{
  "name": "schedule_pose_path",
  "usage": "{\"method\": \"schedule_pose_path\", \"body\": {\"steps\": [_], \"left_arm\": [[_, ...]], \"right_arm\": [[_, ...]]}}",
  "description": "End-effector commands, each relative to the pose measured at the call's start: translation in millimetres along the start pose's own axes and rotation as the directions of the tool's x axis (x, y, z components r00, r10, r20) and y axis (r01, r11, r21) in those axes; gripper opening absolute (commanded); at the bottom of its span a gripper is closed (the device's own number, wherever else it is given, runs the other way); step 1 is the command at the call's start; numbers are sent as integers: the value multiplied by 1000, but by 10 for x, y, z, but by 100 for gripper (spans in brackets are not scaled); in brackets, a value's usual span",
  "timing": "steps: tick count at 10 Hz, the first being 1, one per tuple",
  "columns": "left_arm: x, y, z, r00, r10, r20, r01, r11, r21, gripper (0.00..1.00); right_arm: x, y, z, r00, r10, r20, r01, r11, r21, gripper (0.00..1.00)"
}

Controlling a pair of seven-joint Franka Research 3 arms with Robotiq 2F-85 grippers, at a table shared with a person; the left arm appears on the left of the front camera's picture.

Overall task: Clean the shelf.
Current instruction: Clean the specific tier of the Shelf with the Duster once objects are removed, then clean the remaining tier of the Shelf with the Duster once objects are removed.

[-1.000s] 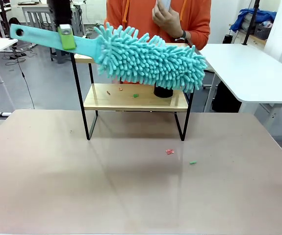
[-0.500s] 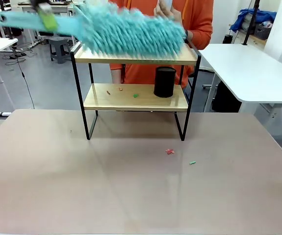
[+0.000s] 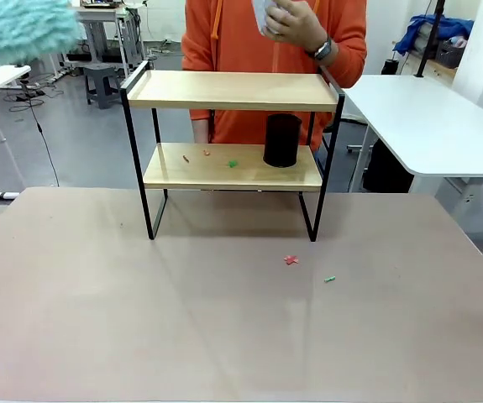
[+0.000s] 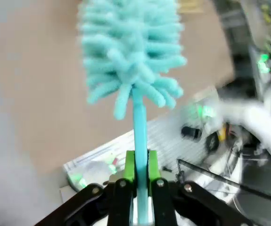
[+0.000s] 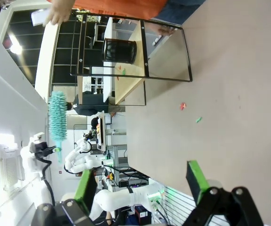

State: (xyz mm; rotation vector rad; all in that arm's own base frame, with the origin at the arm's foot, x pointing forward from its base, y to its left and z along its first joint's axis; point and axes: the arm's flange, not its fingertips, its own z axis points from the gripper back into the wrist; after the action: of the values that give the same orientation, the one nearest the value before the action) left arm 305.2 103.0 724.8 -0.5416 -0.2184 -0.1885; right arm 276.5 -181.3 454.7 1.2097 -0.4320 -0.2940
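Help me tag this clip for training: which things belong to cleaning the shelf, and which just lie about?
Job: shelf; duster, clamped in the left gripper; shelf scraps on the lower board.
Lying about: black cup; table scraps; side table.

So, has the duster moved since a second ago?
Yes. The teal duster has swung up and left in the front view, from across the shelf to beyond its left end rail.
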Motion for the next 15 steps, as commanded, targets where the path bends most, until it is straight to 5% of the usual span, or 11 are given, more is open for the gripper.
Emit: {"method": "schedule_pose_path", "body": {"steps": [1, 3, 4, 15], "left_arm": [[161, 155, -636, 916, 370, 153, -376, 926, 11, 12], [538, 386, -1113, 907, 391, 156, -413, 899, 147, 12], [94, 528, -540, 949, 298, 106, -304, 951, 48, 12], [94, 528, -540, 949, 298, 106, -304, 951, 48, 12]], "right_arm": [[18, 19, -4, 1000, 28, 11, -29, 999, 21, 100], [18, 19, -4, 1000, 28, 11, -29, 999, 21, 100], [18, 19, -4, 1000, 28, 11, -29, 999, 21, 100], [18, 19, -4, 1000, 28, 11, -29, 999, 21, 100]]}}
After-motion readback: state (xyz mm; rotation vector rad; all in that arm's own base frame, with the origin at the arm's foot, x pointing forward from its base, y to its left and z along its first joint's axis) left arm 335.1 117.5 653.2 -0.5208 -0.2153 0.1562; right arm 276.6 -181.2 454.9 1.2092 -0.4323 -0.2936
